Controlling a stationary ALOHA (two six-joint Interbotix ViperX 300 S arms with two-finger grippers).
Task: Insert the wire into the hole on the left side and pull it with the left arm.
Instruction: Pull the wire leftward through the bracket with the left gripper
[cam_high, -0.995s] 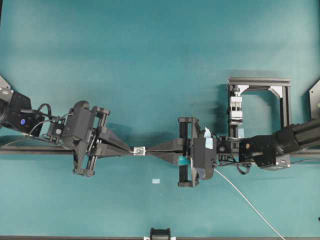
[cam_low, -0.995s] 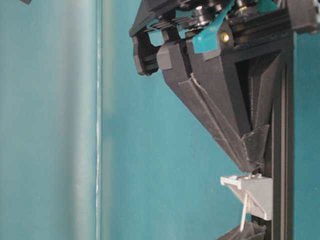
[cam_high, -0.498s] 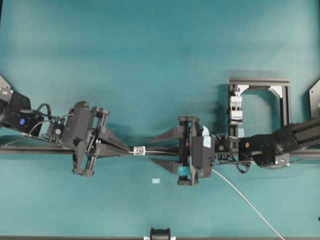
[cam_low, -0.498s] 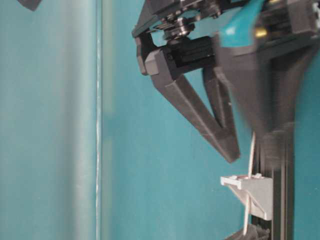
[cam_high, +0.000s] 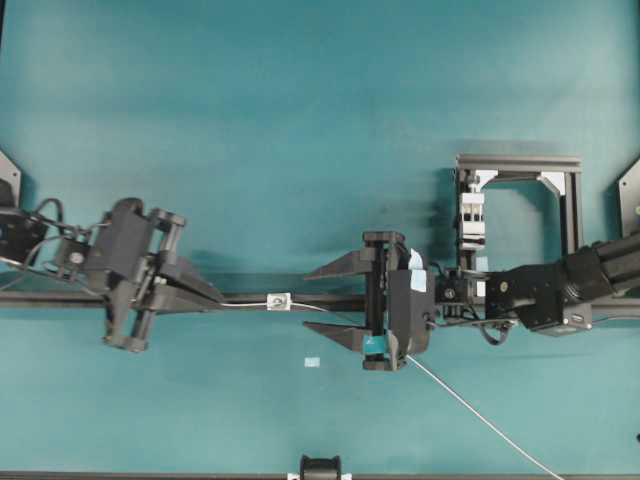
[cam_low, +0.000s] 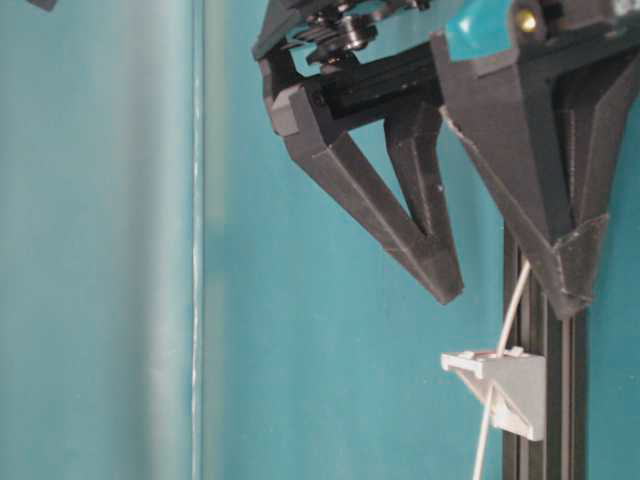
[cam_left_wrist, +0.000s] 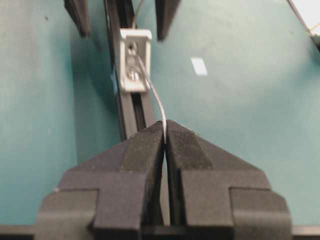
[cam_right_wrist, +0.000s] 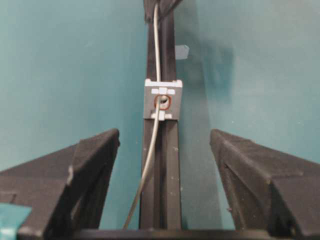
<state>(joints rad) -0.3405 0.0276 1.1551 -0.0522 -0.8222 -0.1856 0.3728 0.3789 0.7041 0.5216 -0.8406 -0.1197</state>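
The thin whitish wire (cam_high: 480, 416) comes up from the table's lower right, passes between the open fingers of my right gripper (cam_high: 306, 301) and threads the hole (cam_right_wrist: 163, 102) in the small silver-white fitting (cam_high: 279, 300) on the black rail (cam_high: 330, 298). Left of the fitting, my all-black left gripper (cam_high: 217, 299) is shut on the wire's end. In the left wrist view the wire (cam_left_wrist: 152, 92) arcs from the hole (cam_left_wrist: 132, 49) into the pinched tips of the left gripper (cam_left_wrist: 165, 131). The right gripper (cam_right_wrist: 164, 134) straddles the rail without touching the wire (cam_right_wrist: 149, 160).
A small pale tape rectangle (cam_high: 312, 362) lies on the teal table below the rail. At the right stands a black frame (cam_high: 520, 162) carrying a white ribbed clamp block (cam_high: 471, 215). The table-level view has the fitting (cam_low: 495, 375) under the right gripper (cam_low: 510, 300).
The right gripper has opened, let go of the wire and backed slightly right. The left gripper, shut on the wire, has moved left, away from the fitting, drawing wire through the hole.
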